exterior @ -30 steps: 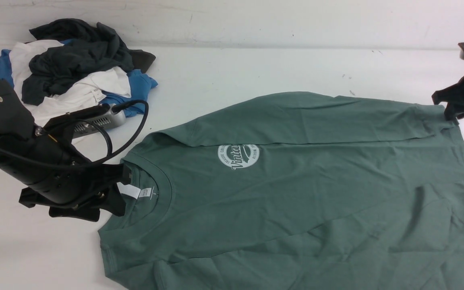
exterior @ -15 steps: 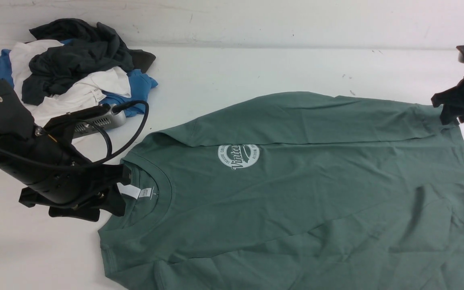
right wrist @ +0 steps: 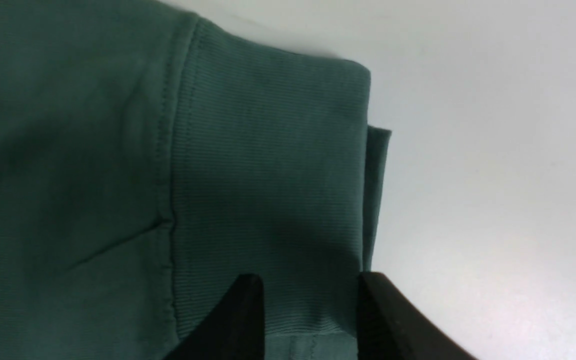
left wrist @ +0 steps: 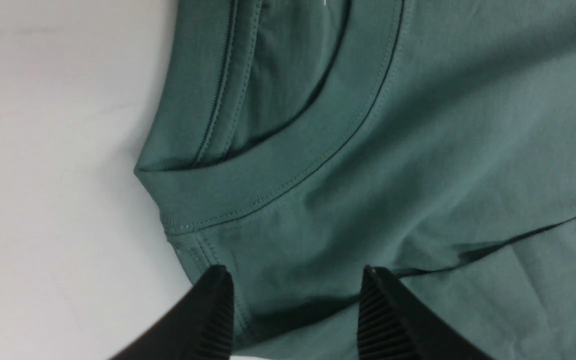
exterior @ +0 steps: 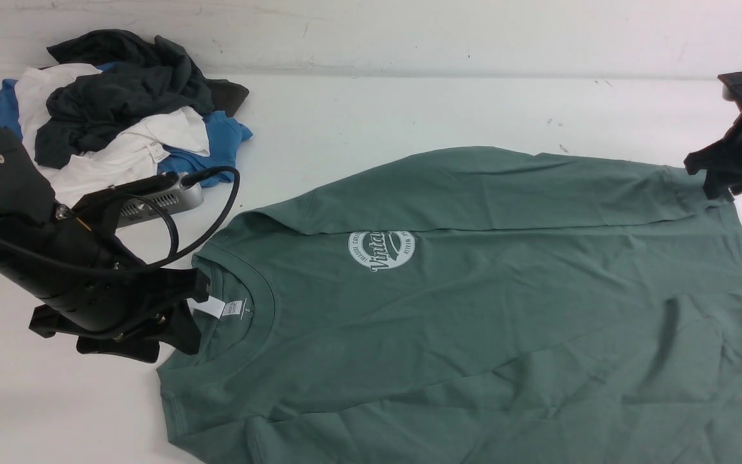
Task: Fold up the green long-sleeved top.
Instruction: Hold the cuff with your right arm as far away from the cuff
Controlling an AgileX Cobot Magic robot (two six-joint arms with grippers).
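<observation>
My front view alone shows the green long-sleeved top's [exterior: 442,309] "Vintage" logo [exterior: 381,250]; wrist views show both my grippers [left wrist: 295,295] [right wrist: 310,300] parted

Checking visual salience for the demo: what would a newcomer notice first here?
The big green top, spread across the table with its far side folded in and a round white "Vintage" logo near the neck. Next, the black left gripper, open over the collar, then the dark, white and blue clothes heaped at the far left.
</observation>
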